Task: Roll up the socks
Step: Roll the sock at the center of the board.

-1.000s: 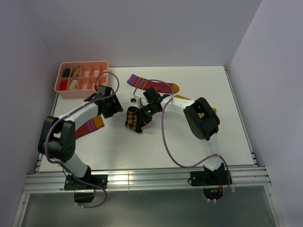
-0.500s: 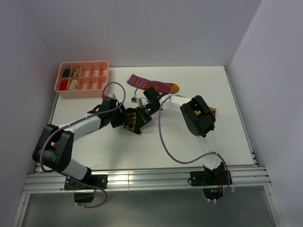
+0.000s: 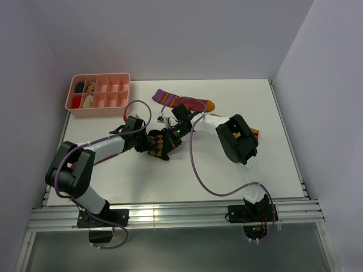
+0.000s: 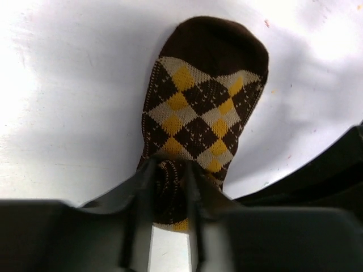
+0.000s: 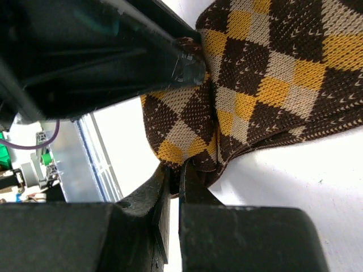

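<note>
Diamond-check sock (image 3: pixel 160 144) lies bunched near the middle of the white bench (image 3: pixel 170 175), caught between the tips of both arms. The left arm (image 3: pixel 108 145) reaches in from the left and the right arm (image 3: pixel 212 126) from the right, so the two sets of jaws meet at the sock from opposite sides.

In the left wrist view the sock stretches away from the camera, its dark brown toe at the far end flat on the bench and its brown, tan and yellow diamonds facing up. Its near end is gathered into a narrow fold that stands between the two grey fingers (image 4: pixel 140 195). The left jaws are drawn in on that fold, both fingers touching fabric, pinching it.

In the right wrist view the right jaws are pressed almost together, and a thin edge of the same sock runs down into the slit between the black fingers (image 5: pixel 153 198), nipped there. The rest of the sock spreads up and to the right on the bench.

A maroon sock (image 3: pixel 182 102) with purple cuff and orange toe lies flat farther back, apart from both jaws. A pink compartment tray (image 3: pixel 101 75) sits at the far left corner. A scrap of yellow-orange fabric (image 3: pixel 257 133) shows beside the right arm's elbow; what it is cannot be told.
</note>
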`<state>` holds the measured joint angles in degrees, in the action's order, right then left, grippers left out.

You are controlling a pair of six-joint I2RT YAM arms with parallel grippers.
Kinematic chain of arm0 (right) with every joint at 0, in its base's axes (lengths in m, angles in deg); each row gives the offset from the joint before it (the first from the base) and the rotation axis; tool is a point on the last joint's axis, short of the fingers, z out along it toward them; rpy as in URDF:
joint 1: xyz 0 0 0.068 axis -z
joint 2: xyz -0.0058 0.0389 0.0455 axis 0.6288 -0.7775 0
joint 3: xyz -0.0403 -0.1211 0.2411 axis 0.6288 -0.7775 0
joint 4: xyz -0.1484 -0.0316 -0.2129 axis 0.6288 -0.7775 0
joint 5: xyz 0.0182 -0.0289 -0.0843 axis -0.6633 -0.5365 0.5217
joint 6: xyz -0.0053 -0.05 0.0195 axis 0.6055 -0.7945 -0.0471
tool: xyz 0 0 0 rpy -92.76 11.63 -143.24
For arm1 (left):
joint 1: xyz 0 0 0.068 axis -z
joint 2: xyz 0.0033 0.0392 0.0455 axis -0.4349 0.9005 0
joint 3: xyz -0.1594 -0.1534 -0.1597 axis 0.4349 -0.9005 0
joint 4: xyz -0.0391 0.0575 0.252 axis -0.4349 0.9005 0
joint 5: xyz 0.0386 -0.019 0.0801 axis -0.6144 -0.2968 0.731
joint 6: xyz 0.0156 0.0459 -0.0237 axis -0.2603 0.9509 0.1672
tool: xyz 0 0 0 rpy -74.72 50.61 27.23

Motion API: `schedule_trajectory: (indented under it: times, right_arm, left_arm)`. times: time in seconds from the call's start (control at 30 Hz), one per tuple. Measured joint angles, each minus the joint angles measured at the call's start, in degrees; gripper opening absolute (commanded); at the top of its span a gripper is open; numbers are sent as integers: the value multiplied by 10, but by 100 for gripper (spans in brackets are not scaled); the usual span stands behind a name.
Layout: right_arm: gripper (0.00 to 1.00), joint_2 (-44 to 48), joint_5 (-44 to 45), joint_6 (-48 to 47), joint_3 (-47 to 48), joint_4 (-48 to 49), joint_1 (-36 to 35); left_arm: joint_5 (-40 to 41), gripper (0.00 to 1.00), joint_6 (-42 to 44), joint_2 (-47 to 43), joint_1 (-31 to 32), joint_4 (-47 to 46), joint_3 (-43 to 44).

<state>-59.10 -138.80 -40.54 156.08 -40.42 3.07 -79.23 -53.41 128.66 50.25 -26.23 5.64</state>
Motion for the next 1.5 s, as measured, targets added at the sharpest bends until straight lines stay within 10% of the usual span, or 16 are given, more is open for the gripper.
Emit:
schedule_trajectory:
  times: [0.5, 1.5]
  right_arm:
    - [52, 137, 96, 9, -151, 115, -2]
    - [60, 165, 545, -192, -202, 263, -205]
  left_arm:
    - [-12, 1, 5, 66, 0, 37, 64]
    - [-45, 0, 35, 88, -17, 71, 93]
